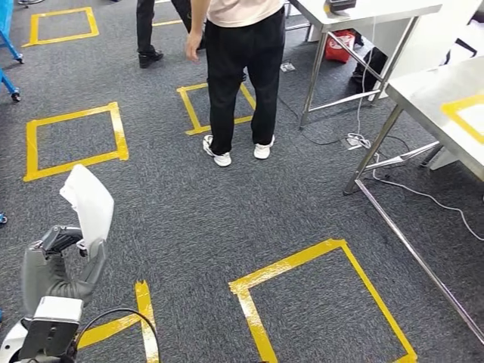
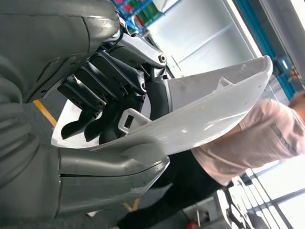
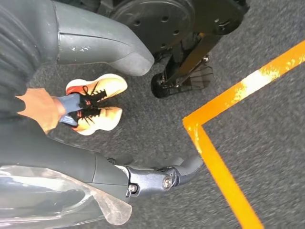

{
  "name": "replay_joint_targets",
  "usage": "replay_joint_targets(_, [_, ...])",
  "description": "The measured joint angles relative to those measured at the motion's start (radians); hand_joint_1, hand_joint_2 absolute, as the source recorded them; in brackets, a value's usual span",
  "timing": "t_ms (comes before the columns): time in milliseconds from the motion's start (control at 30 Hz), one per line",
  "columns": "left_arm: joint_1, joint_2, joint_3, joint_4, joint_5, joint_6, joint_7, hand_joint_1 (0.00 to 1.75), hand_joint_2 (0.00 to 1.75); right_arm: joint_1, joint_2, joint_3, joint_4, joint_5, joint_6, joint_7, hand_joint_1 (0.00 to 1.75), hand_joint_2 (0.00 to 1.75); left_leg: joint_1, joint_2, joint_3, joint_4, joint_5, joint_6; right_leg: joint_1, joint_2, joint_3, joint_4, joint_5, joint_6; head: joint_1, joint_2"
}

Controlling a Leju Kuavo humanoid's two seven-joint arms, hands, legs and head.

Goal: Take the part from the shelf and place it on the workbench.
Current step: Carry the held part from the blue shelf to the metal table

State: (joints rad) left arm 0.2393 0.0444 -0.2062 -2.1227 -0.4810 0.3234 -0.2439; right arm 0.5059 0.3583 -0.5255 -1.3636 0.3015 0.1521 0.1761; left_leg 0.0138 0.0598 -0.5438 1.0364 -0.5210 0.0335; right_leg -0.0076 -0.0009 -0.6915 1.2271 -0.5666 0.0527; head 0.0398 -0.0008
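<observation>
L hand (image 1: 57,261): clamped on white part (image 1: 88,204); thumb under, dark fingers (image 2: 107,81) curled over edge, per L wrist view.
Part: in L hand, sticks up and fwd past fingertips; most of its length unsupported.
R hand (image 3: 118,114): hangs over carpet (image 3: 251,133), holds nothing; thumb and fingers apart.
Bench (image 1: 439,98): well ahead and to R of L hand, across floor.
Person (image 1: 243,68): stands ahead of L hand, near route to bench.
Risk 1: walking jolt levers the long overhang, part may slip from grip.
Risk 2: cable (image 1: 422,193) by bench legs, trip/snag.
Risk 3: part tip may clip person or bench edge on turn.
</observation>
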Motion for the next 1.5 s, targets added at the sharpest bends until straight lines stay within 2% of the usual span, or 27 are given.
replay_joint_targets(67, [-0.004, -0.003, -0.004, 0.007, 0.000, 0.000, -0.001, 1.75, 1.75, -0.001, 0.000, 0.000, 0.000, 0.001, -0.001, -0.003, 0.00, 1.75, -0.003, 0.020, 0.006, 0.000, -0.005, -0.005, 0.005, -0.042, 0.075, -0.134, 0.055, -0.008, 0.000, 0.000])
replay_joint_targets(133, [-0.008, -0.004, -0.005, 0.012, 0.000, 0.001, -0.003, 1.75, 1.75, -0.002, 0.000, 0.000, 0.000, 0.001, -0.002, -0.004, 0.00, 1.75, -0.005, 0.036, 0.011, 0.000, -0.009, -0.015, 0.013, -0.070, 0.114, -0.204, 0.072, -0.019, -0.001, 0.000])
replay_joint_targets(200, [-0.011, -0.005, -0.006, 0.017, 0.000, 0.001, -0.004, 1.75, 1.75, -0.001, 0.000, 0.000, 0.000, 0.001, -0.003, -0.005, 0.00, 1.75, -0.003, 0.051, 0.016, -0.003, -0.011, -0.026, 0.017, -0.053, 0.113, -0.210, 0.073, -0.030, -0.001, 0.000])
replay_joint_targets(267, [-0.015, -0.005, -0.006, 0.022, 0.000, 0.001, -0.005, 1.75, 1.75, 0.001, 0.000, -0.002, 0.000, 0.001, -0.005, -0.005, 0.00, 1.75, 0.001, 0.030, 0.018, 0.014, -0.028, -0.036, 0.014, -0.032, 0.123, -0.223, 0.079, -0.040, -0.003, 0.000])
replay_joint_targets(300, [-0.016, -0.005, -0.007, 0.024, 0.000, 0.001, -0.006, 1.75, 1.75, 0.001, 0.000, -0.003, 0.000, 0.001, -0.005, -0.006, 0.00, 1.75, 0.002, 0.007, 0.007, 0.045, -0.049, -0.039, 0.011, -0.022, 0.132, -0.230, 0.083, -0.046, -0.004, 0.000])
replay_joint_targets(367, [-0.017, -0.005, -0.007, 0.028, 0.000, 0.001, -0.007, 1.75, 1.75, -0.002, 0.000, -0.003, 0.000, 0.001, -0.006, -0.006, 0.00, 1.75, 0.004, -0.037, -0.045, 0.162, -0.106, -0.040, 0.009, 0.001, 0.137, -0.233, 0.084, -0.053, -0.007, 0.000])
replay_joint_targets(433, [-0.016, -0.005, -0.007, 0.032, 0.000, 0.002, -0.007, 1.75, 1.75, -0.003, 0.000, -0.003, 0.000, 0.001, -0.004, -0.007, 0.00, 1.75, 0.004, -0.048, -0.095, 0.254, -0.130, -0.040, 0.009, 0.029, 0.139, -0.232, 0.084, -0.056, -0.008, 0.000])
replay_joint_targets(500, [-0.016, -0.005, -0.007, 0.034, 0.000, 0.004, -0.007, 1.75, 1.75, -0.003, 0.000, -0.002, 0.000, 0.000, -0.001, -0.009, 0.00, 1.75, 0.004, -0.052, -0.089, 0.213, -0.076, -0.040, 0.008, 0.060, 0.141, -0.227, 0.081, -0.055, -0.008, 0.000])
replay_joint_targets(567, [-0.016, -0.005, -0.007, 0.035, 0.000, 0.005, -0.007, 1.75, 1.75, -0.002, 0.000, -0.002, 0.000, -0.001, 0.002, -0.010, 0.00, 1.75, 0.007, -0.080, -0.044, 0.093, -0.006, -0.038, 0.008, 0.087, 0.141, -0.216, 0.074, -0.048, -0.008, 0.000])
replay_joint_targets(633, [-0.017, -0.005, -0.007, 0.036, 0.000, 0.007, -0.007, 1.75, 1.75, -0.001, 0.000, -0.002, -0.001, -0.004, 0.004, -0.009, 0.00, 1.75, 0.008, -0.111, -0.017, 0.025, 0.011, -0.034, 0.006, 0.109, 0.132, -0.206, 0.070, -0.036, -0.008, 0.000])
replay_joint_targets(700, [-0.018, -0.005, -0.007, 0.036, 0.000, 0.009, -0.006, 1.75, 1.75, 0.004, 0.000, -0.002, -0.003, -0.009, 0.005, -0.007, 0.00, 1.75, 0.005, -0.108, -0.014, 0.014, 0.006, -0.026, 0.001, 0.127, 0.119, -0.205, 0.072, -0.024, -0.007, 0.000])
replay_joint_targets(733, [-0.019, -0.005, -0.007, 0.037, 0.001, 0.009, -0.006, 1.75, 1.75, 0.007, 0.000, -0.002, -0.003, -0.011, 0.005, -0.005, 0.00, 1.75, 0.004, -0.098, -0.013, 0.010, 0.008, -0.019, 0.000, 0.124, 0.115, -0.204, 0.071, -0.019, -0.007, 0.000])
replay_joint_targets(800, [-0.023, -0.006, -0.007, 0.037, 0.001, 0.006, -0.005, 1.75, 1.75, 0.009, 0.000, -0.001, -0.003, -0.012, 0.005, -0.002, 0.00, 1.75, 0.006, -0.077, -0.010, 0.003, 0.011, -0.008, 0.002, 0.080, 0.091, -0.165, 0.044, -0.011, -0.001, 0.000])
replay_joint_targets(867, [-0.025, -0.008, -0.007, 0.040, 0.002, 0.000, 0.000, 1.75, 1.75, 0.007, 0.000, 0.000, -0.003, -0.008, 0.005, 0.001, 0.00, 1.75, 0.004, -0.053, -0.009, 0.001, 0.010, -0.001, 0.003, 0.026, 0.036, -0.053, -0.015, -0.004, 0.005, 0.000])
replay_joint_targets(933, [-0.025, -0.009, -0.007, 0.045, 0.002, -0.002, 0.005, 1.75, 1.75, 0.006, 0.000, 0.001, -0.003, -0.003, 0.007, 0.004, 0.00, 1.75, 0.001, -0.026, -0.009, 0.001, 0.008, 0.002, 0.002, 0.011, -0.018, 0.050, -0.052, 0.000, 0.005, 0.000])
replay_joint_targets(967, [-0.026, -0.009, -0.007, 0.047, 0.003, -0.002, 0.006, 1.75, 1.75, 0.007, 0.000, 0.002, -0.003, 0.001, 0.010, 0.004, 0.00, 1.75, 0.001, -0.013, -0.008, 0.001, 0.006, 0.002, 0.002, 0.008, -0.023, 0.058, -0.044, -0.001, 0.005, 0.000])
replay_joint_targets(1000, [-0.027, -0.010, -0.007, 0.050, 0.003, 0.000, 0.006, 1.75, 1.75, 0.008, 0.000, 0.002, -0.003, 0.008, 0.016, 0.004, 0.00, 1.75, 0.000, -0.001, -0.006, 0.001, 0.004, 0.001, 0.002, 0.004, -0.009, 0.028, -0.019, -0.002, 0.005, 0.000])
replay_joint_targets(1067, [-0.024, -0.010, -0.005, 0.051, 0.004, 0.013, 0.007, 1.75, 1.75, 0.007, 0.000, 0.002, -0.004, 0.039, 0.043, -0.002, 0.00, 1.75, -0.001, 0.020, 0.001, 0.001, -0.001, -0.003, 0.007, -0.029, 0.060, -0.104, 0.043, -0.011, 0.005, 0.000])
replay_joint_targets(1133, [-0.002, -0.007, 0.006, 0.044, 0.017, 0.033, 0.006, 1.75, 1.75, -0.003, 0.000, 0.000, -0.004, 0.091, 0.084, -0.018, 0.00, 1.75, -0.003, 0.040, 0.007, 0.001, -0.007, -0.013, 0.015, -0.060, 0.112, -0.195, 0.071, -0.024, 0.005, 0.000])
replay_joint_targets(1167, [0.016, -0.005, 0.016, 0.038, 0.027, 0.039, 0.004, 1.75, 1.75, -0.010, 0.000, -0.002, -0.002, 0.117, 0.102, -0.027, 0.00, 1.75, -0.003, 0.049, 0.010, 0.001, -0.009, -0.018, 0.020, -0.062, 0.118, -0.206, 0.070, -0.030, 0.004, 0.000])
replay_joint_targets(1233, [0.044, -0.002, 0.039, 0.027, 0.043, 0.035, 0.001, 1.75, 1.75, -0.021, 0.000, -0.010, 0.004, 0.153, 0.125, -0.042, 0.00, 1.75, -0.001, 0.061, 0.020, -0.002, -0.013, -0.030, 0.020, -0.039, 0.120, -0.212, 0.074, -0.041, 0.004, 0.000])
replay_joint_targets(1300, [0.052, -0.001, 0.061, 0.019, 0.043, 0.021, 0.002, 1.75, 1.75, -0.030, 0.000, -0.016, 0.009, 0.169, 0.135, -0.049, 0.00, 1.75, 0.003, 0.022, 0.019, 0.023, -0.034, -0.040, 0.014, -0.022, 0.132, -0.227, 0.080, -0.051, 0.002, 0.000])
replay_joint_targets(1333, [0.054, -0.001, 0.069, 0.016, 0.039, 0.015, 0.004, 1.75, 1.75, -0.035, 0.000, -0.018, 0.010, 0.171, 0.138, -0.051, 0.00, 1.75, 0.004, -0.008, 0.002, 0.066, -0.059, -0.043, 0.011, -0.014, 0.141, -0.233, 0.082, -0.056, 0.000, 0.000])
replay_joint_targets(1367, [0.057, -0.002, 0.076, 0.015, 0.035, 0.011, 0.007, 1.75, 1.75, -0.038, 0.000, -0.018, 0.010, 0.171, 0.141, -0.052, 0.00, 1.75, 0.004, -0.033, -0.025, 0.125, -0.087, -0.044, 0.010, -0.006, 0.143, -0.234, 0.083, -0.060, -0.002, 0.000])
replay_joint_targets(1433, [0.061, -0.003, 0.087, 0.015, 0.031, 0.008, 0.012, 1.75, 1.75, -0.041, 0.000, -0.018, 0.012, 0.171, 0.146, -0.051, 0.00, 1.75, 0.004, -0.048, -0.088, 0.243, -0.126, -0.047, 0.010, 0.014, 0.145, -0.234, 0.083, -0.067, -0.003, 0.000])
replay_joint_targets(1467, [0.063, -0.003, 0.091, 0.015, 0.030, 0.007, 0.013, 1.75, 1.75, -0.040, 0.000, -0.018, 0.013, 0.171, 0.148, -0.051, 0.00, 1.75, 0.004, -0.049, -0.103, 0.261, -0.118, -0.048, 0.010, 0.023, 0.147, -0.233, 0.081, -0.067, -0.003, 0.000])
replay_joint_targets(1500, [0.063, -0.003, 0.095, 0.015, 0.030, 0.008, 0.013, 1.75, 1.75, -0.038, 0.000, -0.017, 0.015, 0.173, 0.151, -0.052, 0.00, 1.75, 0.005, -0.050, -0.103, 0.244, -0.090, -0.048, 0.010, 0.032, 0.150, -0.233, 0.079, -0.067, -0.003, 0.000])
